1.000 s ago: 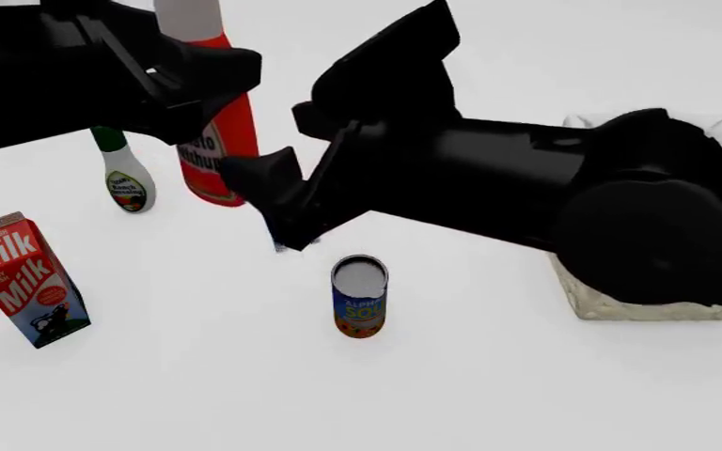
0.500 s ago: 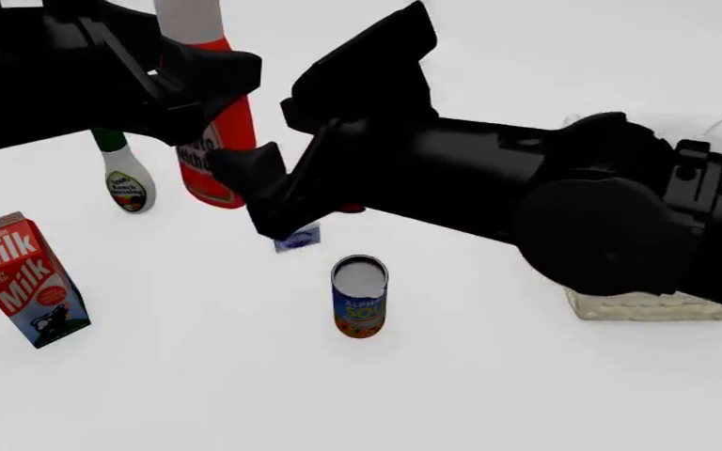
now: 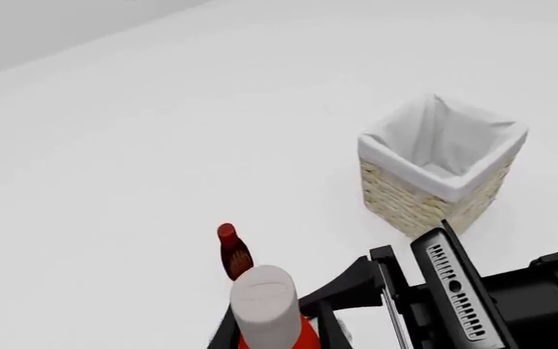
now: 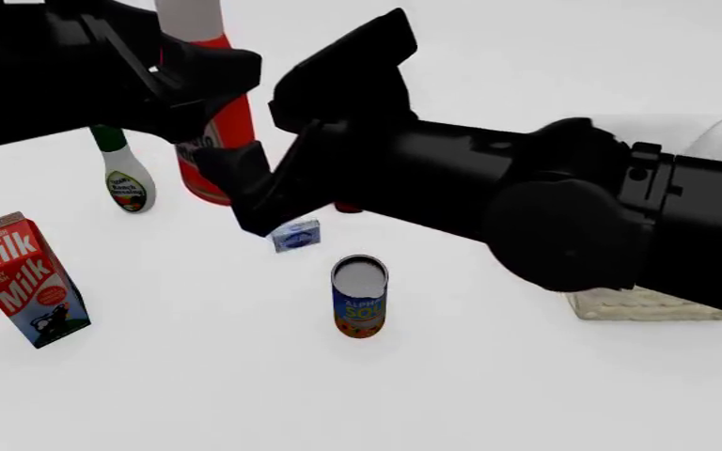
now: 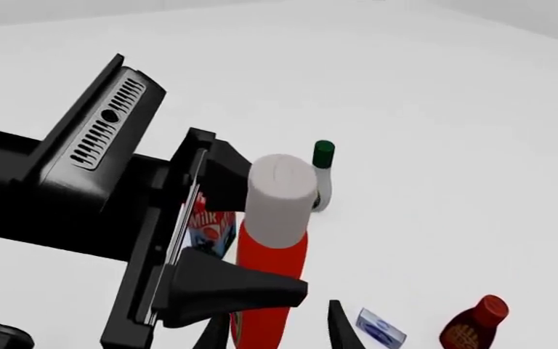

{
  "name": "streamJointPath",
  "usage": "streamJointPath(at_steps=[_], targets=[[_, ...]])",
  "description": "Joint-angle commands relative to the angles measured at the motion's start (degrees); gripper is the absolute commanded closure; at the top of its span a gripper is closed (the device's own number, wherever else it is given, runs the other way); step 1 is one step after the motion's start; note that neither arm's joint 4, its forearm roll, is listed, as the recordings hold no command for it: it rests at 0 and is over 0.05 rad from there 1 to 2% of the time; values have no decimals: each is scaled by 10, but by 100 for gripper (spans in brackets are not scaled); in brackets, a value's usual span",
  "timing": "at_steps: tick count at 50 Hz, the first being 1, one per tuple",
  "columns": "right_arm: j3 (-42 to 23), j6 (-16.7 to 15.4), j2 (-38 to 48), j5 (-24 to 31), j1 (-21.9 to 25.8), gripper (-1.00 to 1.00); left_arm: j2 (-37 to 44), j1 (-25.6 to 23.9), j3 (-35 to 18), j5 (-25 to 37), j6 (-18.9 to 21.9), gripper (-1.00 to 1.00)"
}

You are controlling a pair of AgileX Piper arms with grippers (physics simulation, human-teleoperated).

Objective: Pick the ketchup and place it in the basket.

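One ketchup [image 4: 219,141] bottle is held upright above the white worktop [image 4: 487,395] by the left gripper, at about 11 o'clock from the middle of the front view, its white cap and orange-red body rising between the two black arms. The left gripper [image 5: 226,240] sits at the bottle: in the right wrist view one finger lies along each side of the red body, close against it, holding it. The right gripper [image 4: 242,193] comes in from 3 o'clock and its tip is just beside the bottle's lower part; its two fingers [image 3: 357,287] show either side of the bottle in the left wrist view, spread apart and holding nothing.

One basket [image 3: 434,174], pale woven straw with white cloth folded over the rim, stands at 3 o'clock in the front view, well apart from the ketchup and mostly hidden there by the right arm.

Other things, one of each: a milk carton [image 4: 23,279] at 9 o'clock, tilted a little; a white bottle with a green cap [image 4: 123,174] just beside the ketchup at its 9 o'clock; a soup can [image 4: 360,297] upright near the centre; a small blue-and-white packet [image 4: 296,236] lying flat at the can's 11 o'clock; and a slim dark red-brown bottle with a red cap [image 3: 232,251] behind the ketchup, upright.
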Motion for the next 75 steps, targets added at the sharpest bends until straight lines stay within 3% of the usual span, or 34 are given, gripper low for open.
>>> streamJointPath(at_steps=[1,9,10,35,36,59,75], targets=[[-6,2,15,-9,-7,-100,-3,-3,-7,3,12,100],[-13,2,21,-12,-11,-100,-4,-2,-8,4,12,100],[-12,3,21,-14,-11,100,-5,-2,-9,6,12,100],[6,7,16,-28,-21,100,-15,0,-30,27,6,100],[7,8,15,-28,-23,100,-16,-1,-33,30,2,-100],[35,15,1,-39,-39,100,-43,-8,-104,103,-25,-100],[33,21,-26,-23,-69,100,-82,21,-67,99,-32,-100]])
